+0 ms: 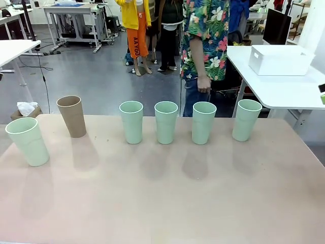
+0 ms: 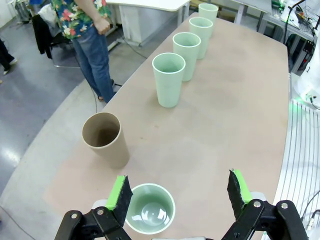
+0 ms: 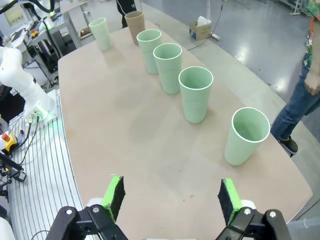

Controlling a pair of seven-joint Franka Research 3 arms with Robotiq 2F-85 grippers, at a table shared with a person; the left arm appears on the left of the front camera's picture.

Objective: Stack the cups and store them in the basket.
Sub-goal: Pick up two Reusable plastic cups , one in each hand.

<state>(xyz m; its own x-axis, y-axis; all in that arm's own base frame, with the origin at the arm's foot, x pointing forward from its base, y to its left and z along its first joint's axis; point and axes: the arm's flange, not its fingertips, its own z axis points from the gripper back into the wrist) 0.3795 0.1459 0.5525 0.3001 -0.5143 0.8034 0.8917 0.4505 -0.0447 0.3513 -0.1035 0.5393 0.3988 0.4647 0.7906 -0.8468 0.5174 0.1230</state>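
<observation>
Tumblers, six, unstacked and upright, stand on the pale brown table; beyond its far right side, the white rectangular bin rests on a white side table. Four mint tumblers line the far edge from centre to right, the tan-brown one stands left, and the fifth mint one farthest left and nearer. Left gripper and right gripper: fingers spread wide, both empty.

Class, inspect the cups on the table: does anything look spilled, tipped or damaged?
Nothing stands out: the five mint cups and the brown cup stand upright and look whole, with no spill visible.
</observation>
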